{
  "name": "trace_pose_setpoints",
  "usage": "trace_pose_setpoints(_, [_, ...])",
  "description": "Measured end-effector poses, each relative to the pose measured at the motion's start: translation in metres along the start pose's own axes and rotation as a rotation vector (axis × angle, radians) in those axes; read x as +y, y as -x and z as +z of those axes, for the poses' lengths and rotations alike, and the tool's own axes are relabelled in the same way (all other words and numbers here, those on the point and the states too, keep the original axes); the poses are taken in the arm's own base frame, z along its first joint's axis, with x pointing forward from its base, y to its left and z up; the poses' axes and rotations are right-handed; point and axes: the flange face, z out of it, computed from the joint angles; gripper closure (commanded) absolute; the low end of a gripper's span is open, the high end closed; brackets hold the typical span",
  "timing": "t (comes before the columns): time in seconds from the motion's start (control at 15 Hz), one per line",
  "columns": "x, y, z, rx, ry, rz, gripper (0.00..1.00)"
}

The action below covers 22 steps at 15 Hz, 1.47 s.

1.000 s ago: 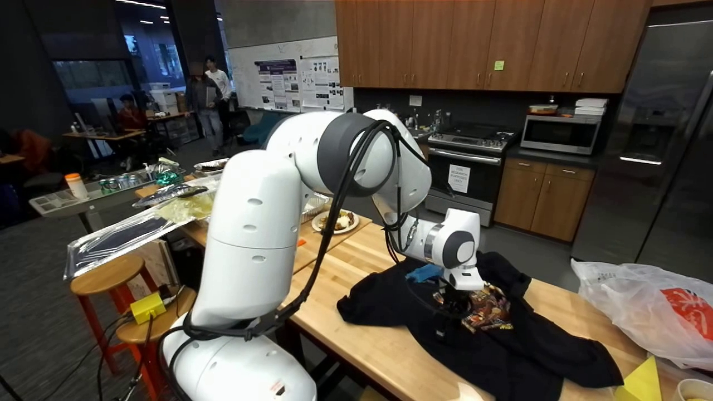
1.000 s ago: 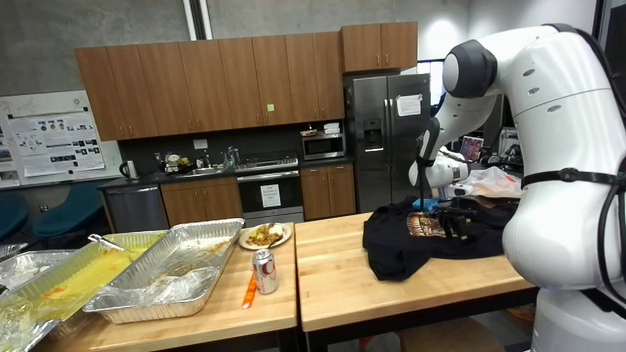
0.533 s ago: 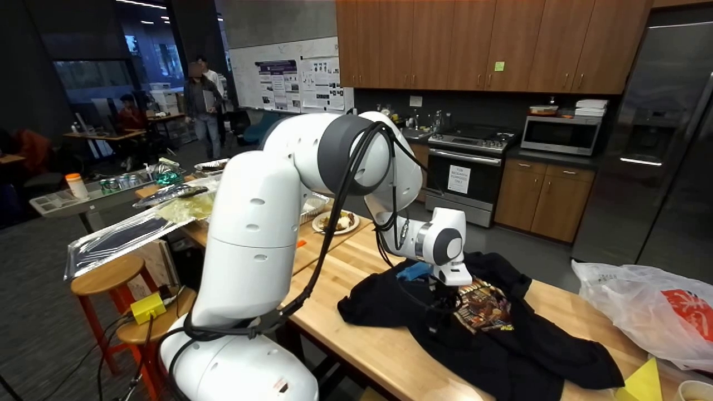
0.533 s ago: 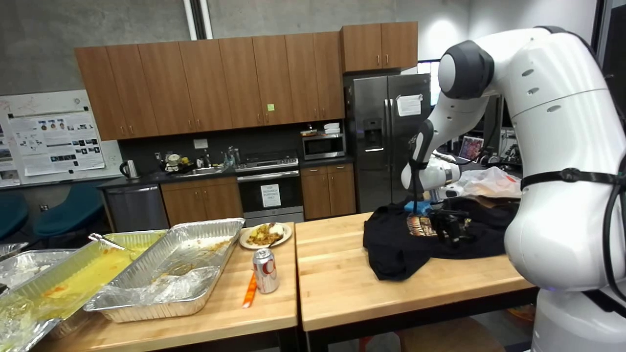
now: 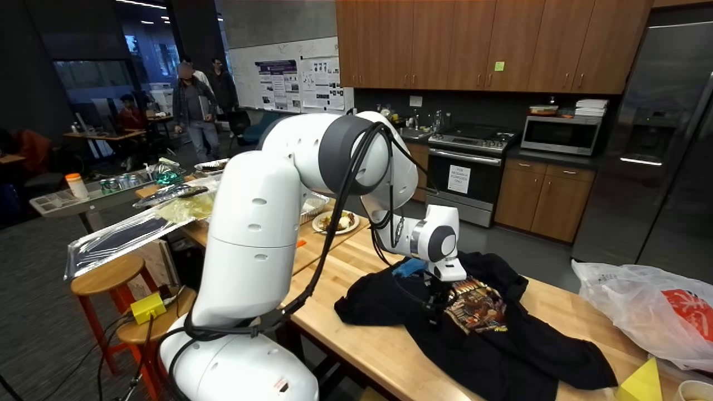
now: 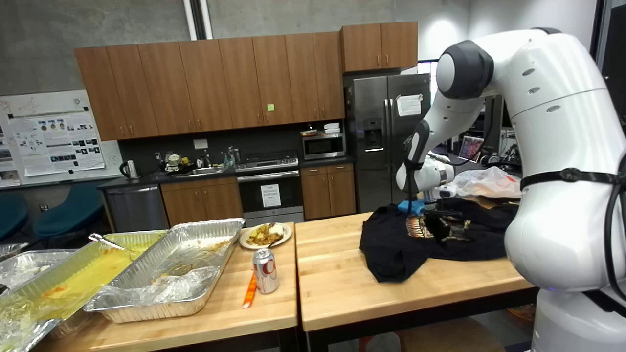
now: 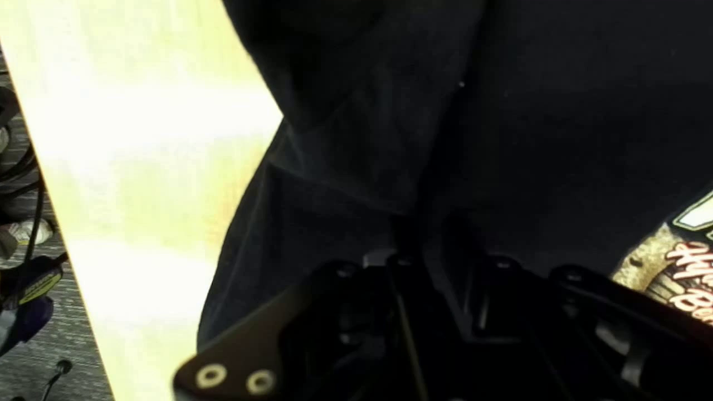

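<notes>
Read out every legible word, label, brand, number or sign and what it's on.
"FOR RESEARCH PURPOSES ONLY": paper sheet on the oven door.
Black garment: lettering blurred and cut off.
Too small or blurred to read: wall posters, silver can, plastic bag, refrigerator paper, yellow label.

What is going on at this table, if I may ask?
A white Franka arm is handling a black graphic sweatshirt, which lies rumpled on the butcher-block table, its print facing up. The end effector is down there, jaws close together, apparently pinching a fold beside the print. A white plastic bag sits near one sleeve.
</notes>
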Motion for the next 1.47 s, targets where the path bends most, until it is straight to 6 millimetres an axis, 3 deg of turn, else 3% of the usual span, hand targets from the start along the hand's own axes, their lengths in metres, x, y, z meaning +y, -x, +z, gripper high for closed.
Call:
trace_pose_setpoints(0.47, [-0.005,0.021,-0.003,-0.057,-0.018,-0.054,1.0])
trace_pose_setpoints(1.07, [-0.018,0.102,-0.022,-0.073,-0.059,-0.26,1.0])
trace_pose_setpoints(1.13, [-0.02,0.108,-0.024,-0.072,-0.063,-0.276,0.74])
trace_pose_setpoints(1.27, [-0.023,0.117,-0.027,-0.073,-0.072,-0.299,0.68])
trace_pose_setpoints(1.47, [-0.027,0.117,-0.032,-0.07,-0.086,-0.295,0.49])
